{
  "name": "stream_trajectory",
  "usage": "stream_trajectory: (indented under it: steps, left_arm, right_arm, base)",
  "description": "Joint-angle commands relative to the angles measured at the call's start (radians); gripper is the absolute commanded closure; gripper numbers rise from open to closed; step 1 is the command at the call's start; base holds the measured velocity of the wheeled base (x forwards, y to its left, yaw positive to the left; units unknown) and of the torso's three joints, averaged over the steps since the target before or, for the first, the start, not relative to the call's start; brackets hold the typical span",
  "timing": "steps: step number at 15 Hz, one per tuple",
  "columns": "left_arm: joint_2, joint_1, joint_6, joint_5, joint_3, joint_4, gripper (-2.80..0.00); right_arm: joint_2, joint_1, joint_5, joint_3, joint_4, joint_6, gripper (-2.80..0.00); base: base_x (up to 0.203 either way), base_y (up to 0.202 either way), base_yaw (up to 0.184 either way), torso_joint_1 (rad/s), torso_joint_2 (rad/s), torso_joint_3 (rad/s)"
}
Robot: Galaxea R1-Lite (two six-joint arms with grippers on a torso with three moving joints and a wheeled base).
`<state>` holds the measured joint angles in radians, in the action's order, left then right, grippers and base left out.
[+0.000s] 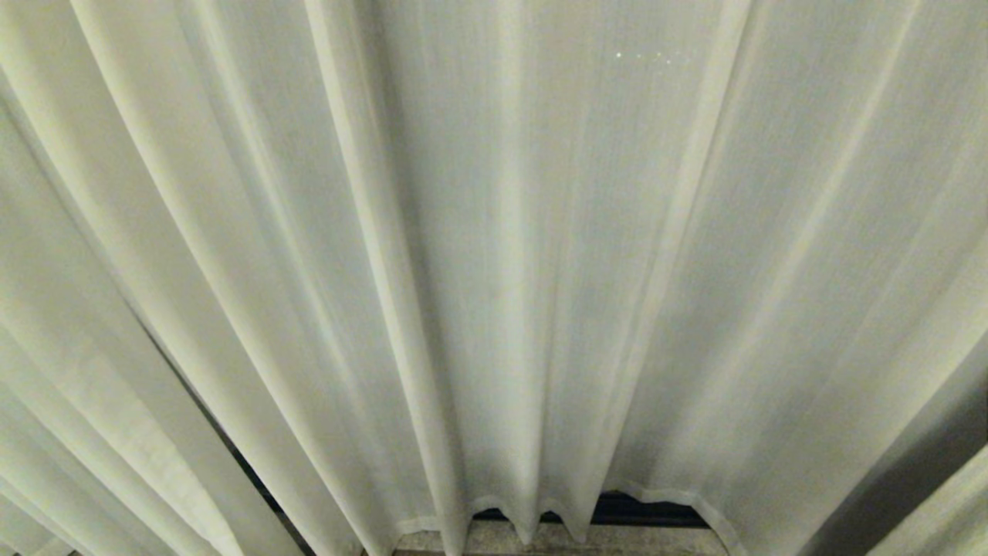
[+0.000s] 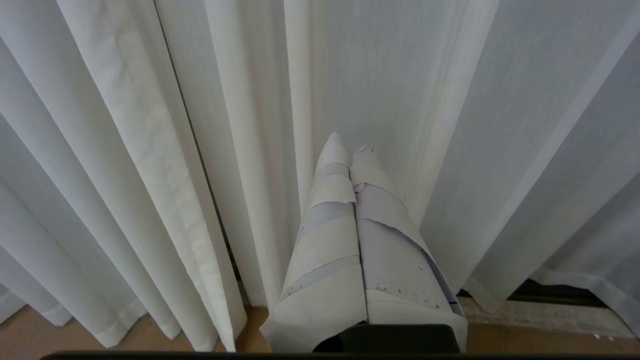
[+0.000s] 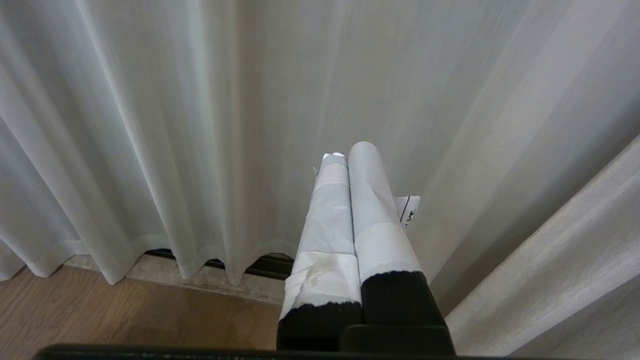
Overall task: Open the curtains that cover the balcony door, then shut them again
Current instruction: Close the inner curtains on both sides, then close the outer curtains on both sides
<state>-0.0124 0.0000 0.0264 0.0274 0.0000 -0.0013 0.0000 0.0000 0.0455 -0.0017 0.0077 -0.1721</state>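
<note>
The curtains (image 1: 494,270) hang shut in long pale pleats and fill the whole head view; the balcony door is hidden behind them. A thicker woven panel (image 1: 69,401) hangs at the right, in front of the sheer layer. Neither arm shows in the head view. My left gripper (image 2: 350,142), its fingers wrapped in white tape, is shut on nothing and points at the sheer curtains (image 2: 400,100) close ahead. My right gripper (image 3: 350,150), also taped, is shut on nothing in front of the sheer curtains (image 3: 250,125), with a thicker panel (image 3: 565,280) beside it.
Under the curtain hems a dark door track (image 1: 641,510) lies on a grey stone sill (image 1: 556,540). The same sill (image 3: 200,280) and the brown wooden floor (image 3: 100,315) show in the right wrist view. Floor (image 2: 50,335) also shows below the left curtain's hem.
</note>
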Motion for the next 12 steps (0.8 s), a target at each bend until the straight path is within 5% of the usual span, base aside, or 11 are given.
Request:
stream_trajectory:
  steps: [1,12]
  left_arm:
    - [0.012,0.0,0.0,0.0,0.0,0.001,0.0]
    - [0.012,0.0,0.001,0.002,0.0,0.0,0.0]
  right_arm:
    - [0.002,0.0,0.0,0.0,0.0,-0.001,0.0]
    - [0.002,0.0,0.0,0.0,0.0,-0.001,0.0]
  base:
    - [0.0,0.0,0.0,0.0,0.0,0.0]
    - [0.0,0.0,0.0,0.0,0.0,0.0]
